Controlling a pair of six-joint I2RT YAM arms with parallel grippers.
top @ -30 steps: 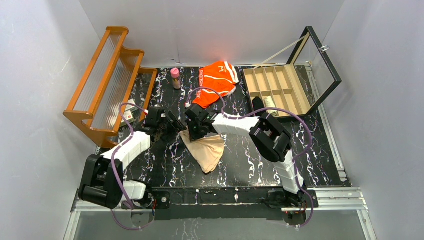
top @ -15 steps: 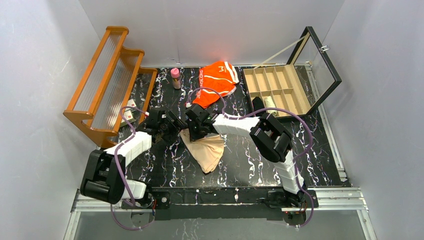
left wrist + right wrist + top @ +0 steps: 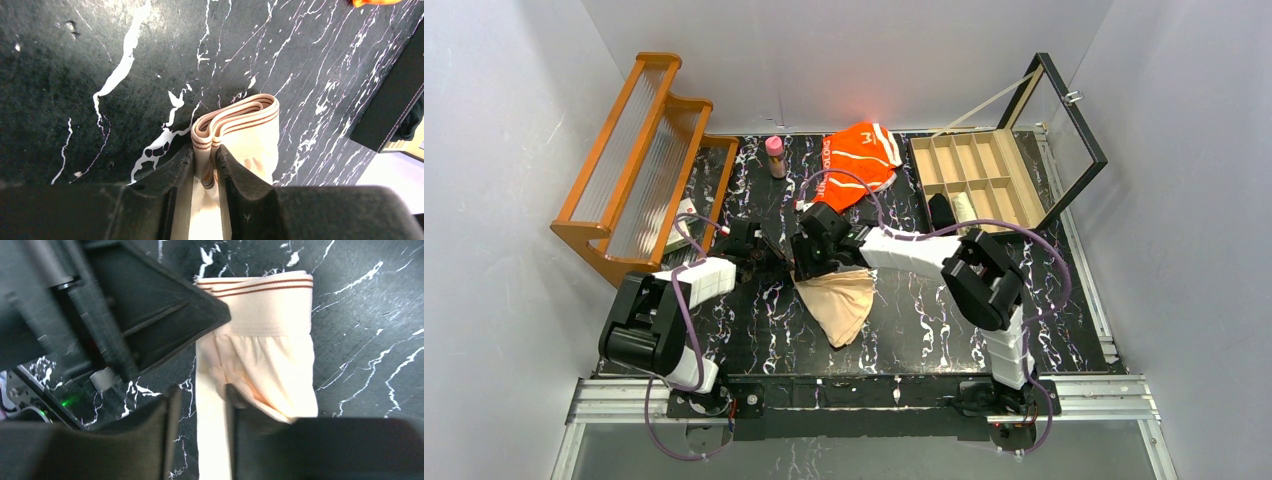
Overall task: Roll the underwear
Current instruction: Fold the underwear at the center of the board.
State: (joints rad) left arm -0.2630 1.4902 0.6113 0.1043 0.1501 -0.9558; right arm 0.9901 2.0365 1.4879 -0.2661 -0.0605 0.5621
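Beige underwear (image 3: 250, 125) is what we see pinched in the left gripper (image 3: 205, 152): its two black fingers (image 3: 172, 175) stand almost together, pressed on either side of the folded striped waistband, which loops out just past the fingertips. The right gripper (image 3: 201, 390) has its jaws parted. A strip of the same pale cloth runs between them, touching one finger (image 3: 245, 415) and leaving a dark gap at the other, so we read it as loose astride the cloth and gripping nothing. In the right wrist view the left gripper's dark body overlaps the waistband's corner.

From above, the beige underwear lies on the black marbled table (image 3: 924, 320), near the middle, narrowing toward the near edge, with both arms meeting at its far, wider end. The orange underwear (image 3: 859, 160), with white stripes, lies crumpled well behind it near the back wall, touching neither gripper. A small bottle (image 3: 775, 155) with a pink cap stands just left of the orange one. A wooden rack (image 3: 624, 170) leans at the left, and an open box (image 3: 979, 180) with compartments sits at the right.
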